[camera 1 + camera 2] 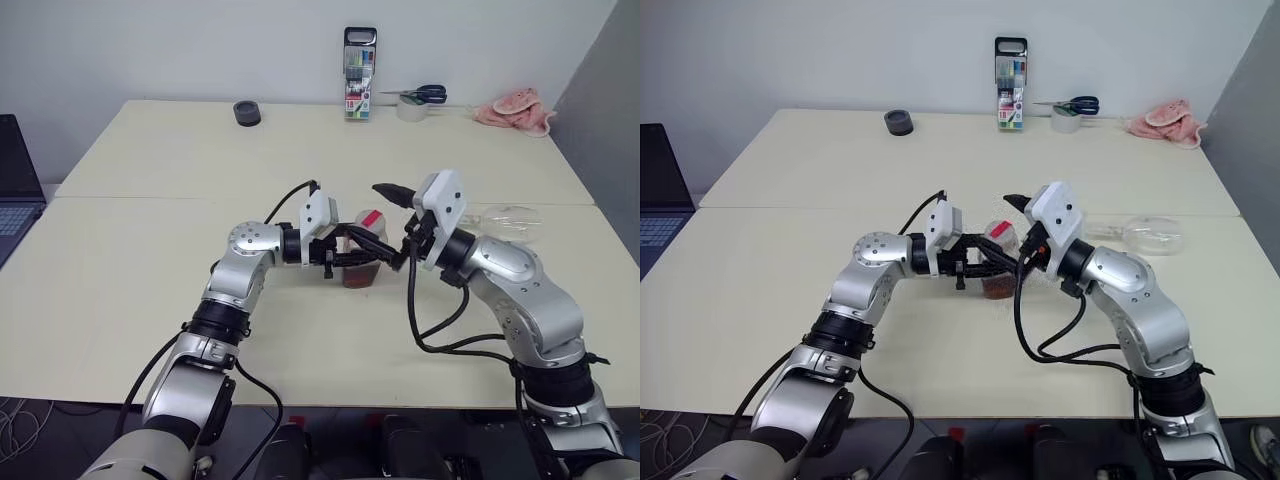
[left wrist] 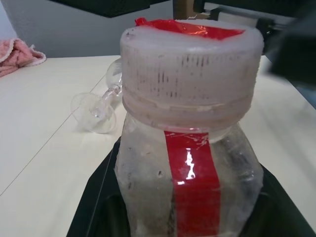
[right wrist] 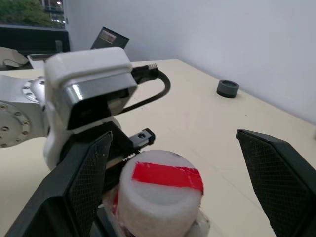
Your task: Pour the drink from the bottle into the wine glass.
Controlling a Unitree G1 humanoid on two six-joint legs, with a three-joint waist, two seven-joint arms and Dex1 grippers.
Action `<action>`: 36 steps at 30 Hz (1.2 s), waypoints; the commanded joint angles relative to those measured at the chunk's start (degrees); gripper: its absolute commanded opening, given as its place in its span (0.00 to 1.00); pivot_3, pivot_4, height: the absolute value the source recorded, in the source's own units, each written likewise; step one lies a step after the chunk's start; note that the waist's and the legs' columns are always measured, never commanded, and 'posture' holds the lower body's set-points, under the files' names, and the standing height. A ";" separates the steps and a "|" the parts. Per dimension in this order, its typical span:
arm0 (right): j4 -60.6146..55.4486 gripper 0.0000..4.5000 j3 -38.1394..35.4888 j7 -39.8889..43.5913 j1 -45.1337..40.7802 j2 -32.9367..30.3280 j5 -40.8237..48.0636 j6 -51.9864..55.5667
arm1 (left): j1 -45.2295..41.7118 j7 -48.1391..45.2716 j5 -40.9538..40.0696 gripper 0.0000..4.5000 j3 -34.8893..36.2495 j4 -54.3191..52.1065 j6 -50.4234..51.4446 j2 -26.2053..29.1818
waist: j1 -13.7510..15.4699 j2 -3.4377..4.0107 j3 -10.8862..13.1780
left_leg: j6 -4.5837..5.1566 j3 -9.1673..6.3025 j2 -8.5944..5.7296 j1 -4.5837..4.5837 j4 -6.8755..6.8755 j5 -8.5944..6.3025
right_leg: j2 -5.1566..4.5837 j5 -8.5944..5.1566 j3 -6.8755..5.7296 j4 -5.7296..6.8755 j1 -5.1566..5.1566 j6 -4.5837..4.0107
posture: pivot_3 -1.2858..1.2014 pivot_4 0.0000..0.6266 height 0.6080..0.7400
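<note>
My left gripper (image 1: 358, 257) is shut on the bottle (image 1: 362, 250) and holds it upright just above the table's middle. The bottle is clear plastic with a red strip down its side (image 2: 190, 177) and a whitish cap (image 3: 160, 192) with red tape across the top. The reddish-brown drink (image 1: 358, 276) sits low in it. My right gripper (image 1: 394, 224) is open, one finger on each side of the cap (image 1: 371, 219) and apart from it. The wine glass (image 1: 510, 218) lies on its side on the table to the right, behind my right arm, its foot (image 2: 94, 111) turned towards the bottle.
Along the table's far edge stand a pen case (image 1: 360, 60), a tape roll with scissors (image 1: 415, 100), a pink cloth (image 1: 515, 110) and a small black round thing (image 1: 247, 112). A laptop (image 1: 15, 190) sits at the left edge.
</note>
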 commanded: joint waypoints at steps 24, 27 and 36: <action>-12.31 0.95 -5.85 1.23 4.53 -6.01 10.81 7.60 | -3.60 -2.25 -3.64 0.40 2.83 0.64 2.44 1.21 | 0.05 0.00 0.00 | 0.02 0.01 -0.01 -0.02 -0.01 -0.01 | 0.01 0.00 0.00 0.00 -0.01 0.00 | 0.52 0.24 1.00; -11.52 0.95 -3.97 -1.25 2.88 -4.50 8.07 5.88 | -4.12 -3.00 -3.57 0.40 2.93 1.18 2.43 1.34 | 0.03 0.00 0.00 | 0.02 0.02 0.00 -0.01 -0.01 -0.01 | 0.02 0.00 0.00 0.00 0.00 0.00 | 0.52 0.24 1.00; -5.33 0.95 1.50 -5.46 -0.98 -0.47 -0.92 0.61 | -4.20 -4.44 -3.11 0.40 2.40 0.94 2.28 1.35 | -0.06 0.00 0.00 | -0.01 0.01 0.00 -0.01 0.00 0.00 | 0.01 0.00 0.01 0.00 -0.02 0.00 | 0.52 0.24 1.00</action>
